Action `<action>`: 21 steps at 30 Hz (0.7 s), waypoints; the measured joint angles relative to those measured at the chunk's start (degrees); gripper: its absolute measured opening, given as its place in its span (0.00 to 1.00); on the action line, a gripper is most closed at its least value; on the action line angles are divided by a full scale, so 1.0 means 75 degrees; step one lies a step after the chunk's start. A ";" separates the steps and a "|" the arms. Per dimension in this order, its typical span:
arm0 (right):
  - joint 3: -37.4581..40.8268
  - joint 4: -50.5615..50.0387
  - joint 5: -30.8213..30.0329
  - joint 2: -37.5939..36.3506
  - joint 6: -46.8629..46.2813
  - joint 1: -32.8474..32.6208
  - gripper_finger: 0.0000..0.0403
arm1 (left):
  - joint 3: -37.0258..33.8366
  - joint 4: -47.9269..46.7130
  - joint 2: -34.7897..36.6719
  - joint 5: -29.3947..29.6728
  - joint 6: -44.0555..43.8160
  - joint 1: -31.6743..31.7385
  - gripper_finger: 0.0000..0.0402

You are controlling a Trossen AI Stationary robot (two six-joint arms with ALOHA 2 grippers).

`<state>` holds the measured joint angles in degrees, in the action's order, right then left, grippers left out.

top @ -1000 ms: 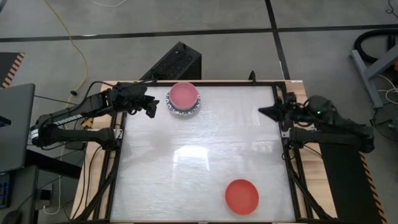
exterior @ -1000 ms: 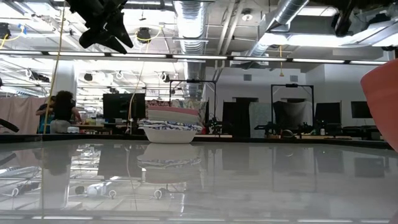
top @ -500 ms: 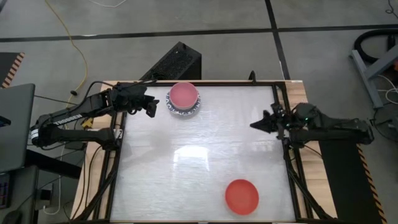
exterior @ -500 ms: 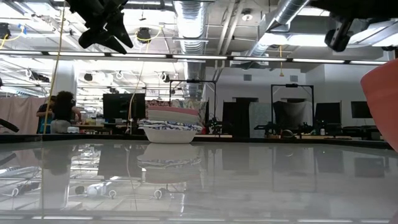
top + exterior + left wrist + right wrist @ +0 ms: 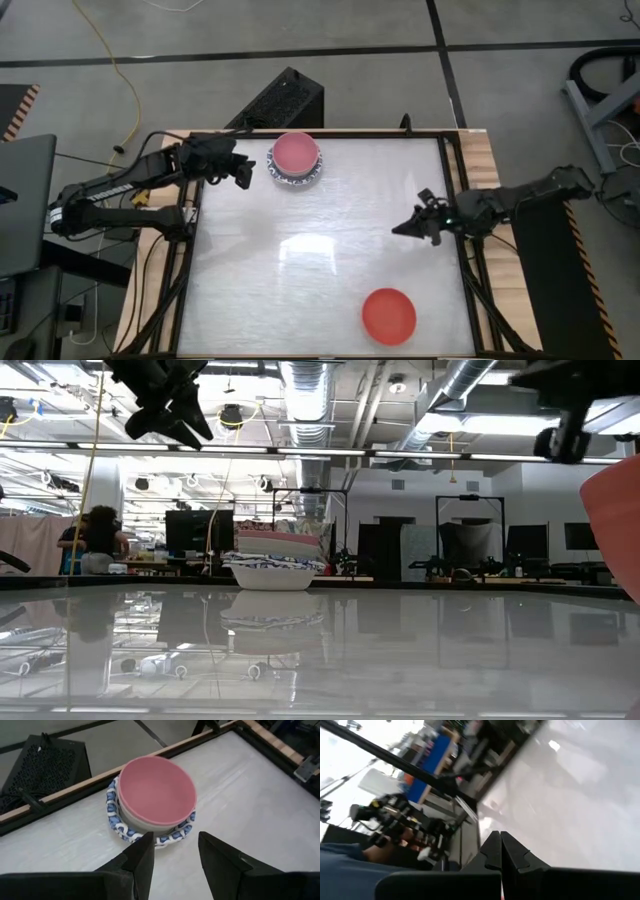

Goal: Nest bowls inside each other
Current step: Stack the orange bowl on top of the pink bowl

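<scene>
A stack of nested bowls [image 5: 295, 158] stands on its base at the table's far edge, left of centre. A pink bowl [image 5: 156, 790] is on top and a blue-patterned scalloped rim [image 5: 150, 836] shows at the bottom. A red bowl [image 5: 388, 315] sits alone near the front edge, right of centre, and fills the low view's right edge [image 5: 615, 520]. My left gripper [image 5: 243, 172] hovers open just left of the stack and touches nothing. My right gripper [image 5: 405, 229] is shut and empty, held above the table near its right edge.
A dark frame [image 5: 455, 200] runs around the white tabletop [image 5: 320, 260]. A black box [image 5: 283, 100] stands beyond the far edge, behind the stack. A person [image 5: 95, 540] shows far off in the room behind.
My right gripper has swung from the right edge toward the table's near edge and a little inward over the table. It has sunk lower and rolled about its own axis, staying shut. The bowls have not moved.
</scene>
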<state>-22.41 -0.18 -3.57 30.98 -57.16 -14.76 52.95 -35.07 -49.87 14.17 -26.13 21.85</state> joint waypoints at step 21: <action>-0.0012 -0.2119 -0.0326 0.1213 -0.2931 -0.1604 0.02 | -0.0248 0.0017 -0.0003 0.0362 -0.0143 0.0000 0.35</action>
<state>-22.50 -16.07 -6.01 40.08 -79.15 -26.79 51.09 -34.94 -49.89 16.89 -27.20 21.85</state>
